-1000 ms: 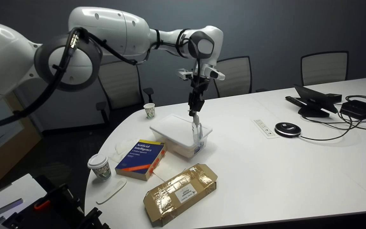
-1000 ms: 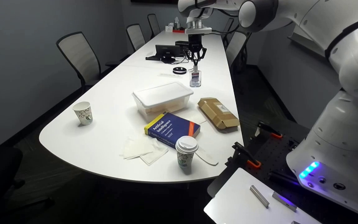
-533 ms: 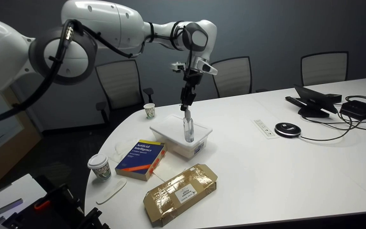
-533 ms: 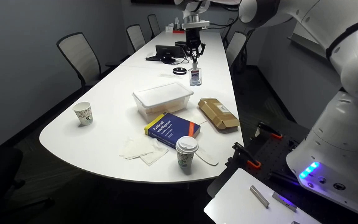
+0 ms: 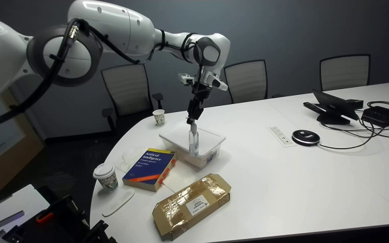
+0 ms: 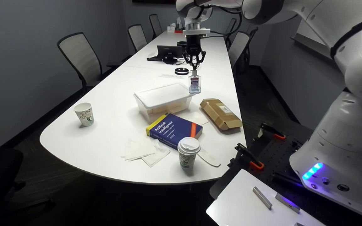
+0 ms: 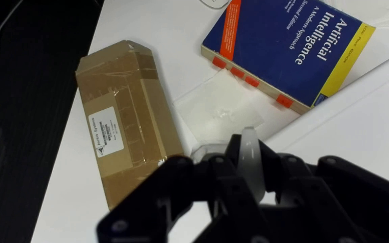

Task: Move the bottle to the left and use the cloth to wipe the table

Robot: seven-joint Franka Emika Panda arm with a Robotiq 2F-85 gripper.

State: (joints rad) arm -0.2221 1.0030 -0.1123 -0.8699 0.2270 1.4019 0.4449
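The bottle (image 5: 193, 143) is small and clear with a pale pump cap and a label, which shows in an exterior view (image 6: 194, 84). My gripper (image 5: 191, 120) is shut on its cap, also seen in an exterior view (image 6: 194, 67). The bottle hangs nearly upright, seemingly above the table (image 5: 282, 182), beside the lidded container. In the wrist view the cap (image 7: 250, 155) sits between the fingertips; most of the body is hidden below. White cloth-like sheets (image 6: 140, 150) lie near the book. Another sheet (image 7: 218, 108) lies between the book, container and cardboard box.
A lidded plastic container (image 6: 165, 95) stands beside the bottle. A brown cardboard box (image 5: 192, 204) lies near the table edge. A blue book (image 6: 174, 128), a lidded cup (image 6: 188, 153), an open paper cup (image 6: 84, 114) and a conference puck (image 5: 306, 137) are also on the table.
My gripper has carried the bottle leftward in an exterior view, in front of the container's lid. It rose slightly, then came lower. The objects on the table have not moved.
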